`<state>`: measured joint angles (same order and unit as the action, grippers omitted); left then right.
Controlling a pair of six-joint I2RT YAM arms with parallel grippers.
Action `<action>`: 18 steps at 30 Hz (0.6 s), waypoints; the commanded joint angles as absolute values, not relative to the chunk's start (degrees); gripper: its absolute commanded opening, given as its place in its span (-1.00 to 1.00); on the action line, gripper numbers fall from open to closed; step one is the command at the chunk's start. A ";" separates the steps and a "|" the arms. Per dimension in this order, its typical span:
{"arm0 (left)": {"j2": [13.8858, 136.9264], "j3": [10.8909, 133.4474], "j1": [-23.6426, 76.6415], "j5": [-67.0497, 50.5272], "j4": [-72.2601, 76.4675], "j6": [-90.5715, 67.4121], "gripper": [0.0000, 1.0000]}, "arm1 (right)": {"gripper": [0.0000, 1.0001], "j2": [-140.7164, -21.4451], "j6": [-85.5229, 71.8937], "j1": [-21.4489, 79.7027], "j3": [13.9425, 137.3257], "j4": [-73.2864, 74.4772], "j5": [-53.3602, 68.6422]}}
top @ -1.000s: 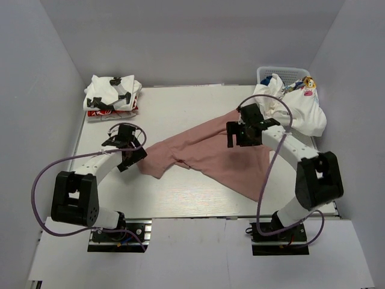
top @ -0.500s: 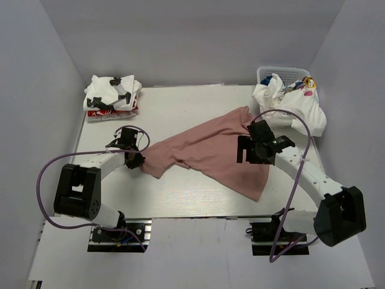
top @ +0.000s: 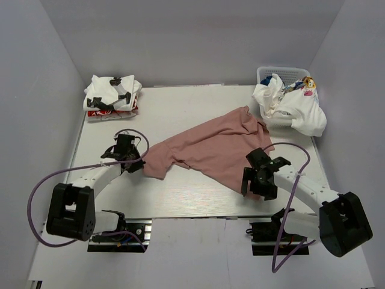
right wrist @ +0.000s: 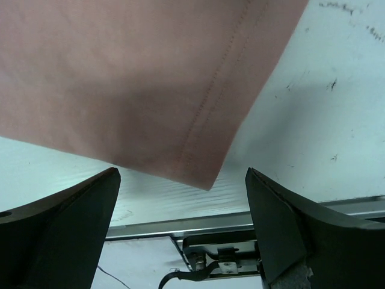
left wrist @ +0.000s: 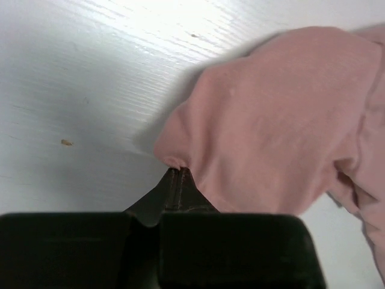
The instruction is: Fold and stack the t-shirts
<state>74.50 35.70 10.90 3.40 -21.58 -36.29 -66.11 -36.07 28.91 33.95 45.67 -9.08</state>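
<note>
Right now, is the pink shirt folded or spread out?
Spread out. The pink t-shirt lies loose and rumpled across the table, no neat folds, one edge pinched by the left gripper.

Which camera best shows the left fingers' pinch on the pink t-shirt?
Left wrist: close up, the left fingers are shut on a small fold at the edge of the pink t-shirt. Top external shows the whole shirt, but the arm hides the pinch. Right wrist shows only the far hem corner.

Middle of desk [top: 180,108]: spread tee [top: 210,147]. Back left corner: folded stack [top: 112,96]. Back right corner: basket [top: 283,69], heaped tees [top: 301,114] in and over it.
</note>
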 commanded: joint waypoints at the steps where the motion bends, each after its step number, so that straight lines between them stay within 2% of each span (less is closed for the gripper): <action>1: 70.05 35.24 11.16 -0.17 -20.93 -35.42 -1.00 | 0.81 -67.75 -40.52 29.00 32.96 41.68 -9.67; 4: 67.95 35.24 11.16 -3.42 -19.52 -35.42 -1.00 | 0.52 -69.78 -40.69 29.09 32.17 37.20 -7.39; 5: 67.42 35.24 11.16 -3.43 -19.51 -35.42 -1.00 | 0.30 -70.05 -40.78 29.09 31.65 35.79 -6.69; 6: 66.89 35.24 11.16 -4.04 -19.51 -35.42 -1.00 | -0.27 -70.48 -40.43 29.09 31.55 34.99 -5.98; 8: 65.32 36.20 11.16 -4.04 -21.00 -35.42 -1.00 | -0.65 -69.88 -39.73 29.18 32.77 34.72 -5.36; 9: 64.61 36.91 11.16 -4.04 -21.53 -35.42 -1.00 | -0.94 -67.78 -38.42 29.35 33.48 35.41 -5.88; 10: 63.82 38.57 11.16 -4.04 -22.66 -35.42 -1.00 | -1.00 -66.72 -37.89 29.09 34.01 35.77 -6.85; 14: 58.20 44.98 11.16 -6.33 -25.83 -35.95 -1.00 | -1.00 -57.76 -35.17 29.18 43.22 39.02 -11.07; 18: 52.48 57.43 11.16 -3.70 -30.75 -36.47 -1.00 | -1.00 -50.03 -32.70 29.09 60.58 41.13 -14.32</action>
<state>57.32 48.21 11.00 -4.29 -28.03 -36.16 -55.53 -35.22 28.99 47.64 41.43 -10.50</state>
